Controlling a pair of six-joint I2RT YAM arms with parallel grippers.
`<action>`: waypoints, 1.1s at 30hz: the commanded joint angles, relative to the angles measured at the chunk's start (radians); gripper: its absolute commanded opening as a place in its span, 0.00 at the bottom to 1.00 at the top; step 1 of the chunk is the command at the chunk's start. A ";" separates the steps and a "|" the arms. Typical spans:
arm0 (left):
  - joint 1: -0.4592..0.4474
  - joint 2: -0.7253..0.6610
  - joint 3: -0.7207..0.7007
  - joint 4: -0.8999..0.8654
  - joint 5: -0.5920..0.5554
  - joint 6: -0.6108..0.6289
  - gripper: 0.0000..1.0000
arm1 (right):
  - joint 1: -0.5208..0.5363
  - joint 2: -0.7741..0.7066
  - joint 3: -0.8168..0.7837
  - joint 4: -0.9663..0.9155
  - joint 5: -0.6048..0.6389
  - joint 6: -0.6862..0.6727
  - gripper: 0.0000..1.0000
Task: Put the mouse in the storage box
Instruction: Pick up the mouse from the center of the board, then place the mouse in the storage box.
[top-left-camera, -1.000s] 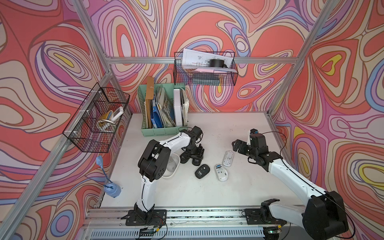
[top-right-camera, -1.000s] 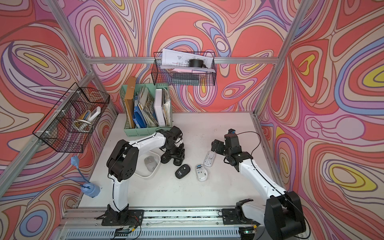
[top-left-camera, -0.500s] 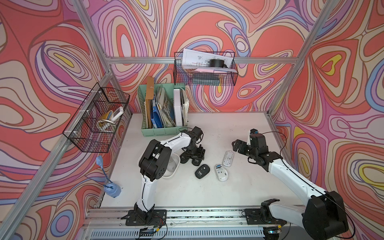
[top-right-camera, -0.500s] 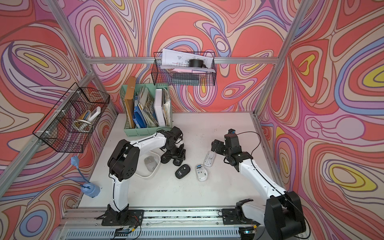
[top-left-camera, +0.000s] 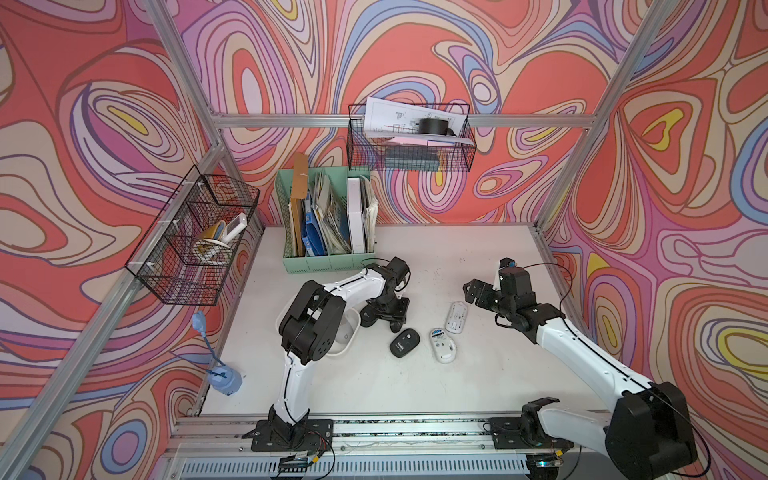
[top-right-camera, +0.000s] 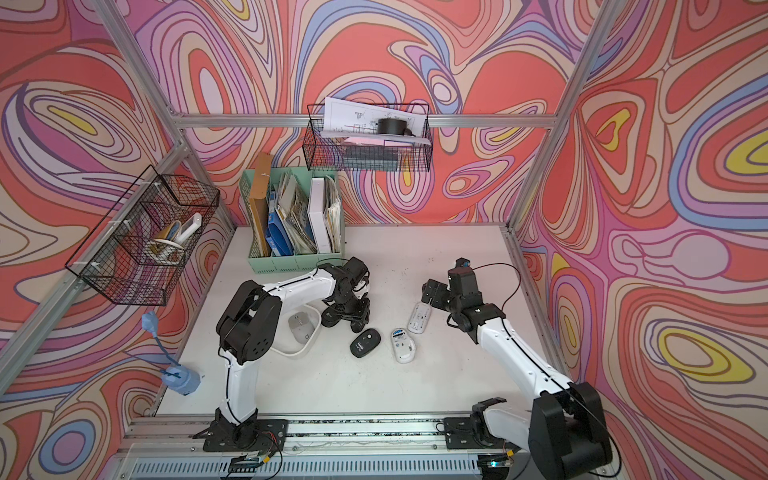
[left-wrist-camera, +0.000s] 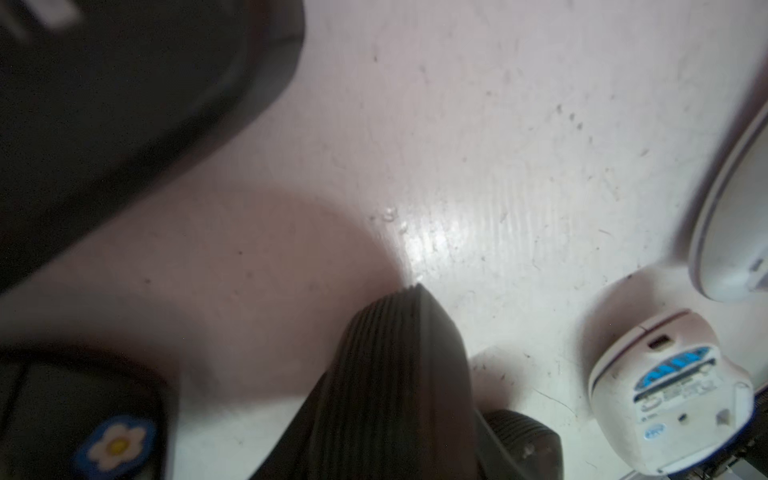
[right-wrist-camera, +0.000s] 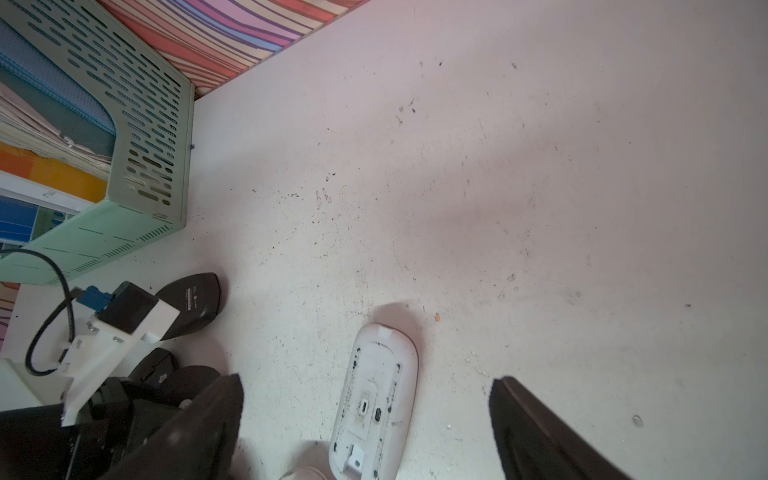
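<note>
The white storage box lies by my left arm's elbow with a grey mouse inside; in a top view the arm hides part of the storage box. My left gripper points down at the table, partly open with nothing between its fingers. A black mouse lies against it and a second black mouse just in front. The left wrist view shows a black mouse with a flower sticker. My right gripper hangs open over a slim white mouse, belly up.
A rounder white mouse lies belly up beside the black one. The mint-green file organiser stands at the back. Black wire baskets hang on the back wall and the left wall. A blue gadget sits front left.
My left gripper's jaws are closing, and it holds nothing. The left arm has barely shifted. The right arm and all the mice stay where they were.
</note>
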 joint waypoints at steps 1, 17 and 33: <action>-0.008 -0.037 -0.035 -0.004 -0.080 -0.022 0.32 | 0.005 0.006 0.018 0.007 0.007 0.003 0.95; 0.006 -0.397 -0.095 -0.154 -0.416 -0.022 0.17 | 0.011 0.029 0.026 0.030 -0.001 0.004 0.95; 0.303 -0.519 -0.265 -0.300 -0.626 -0.201 0.17 | 0.014 0.026 0.016 0.040 -0.004 0.006 0.95</action>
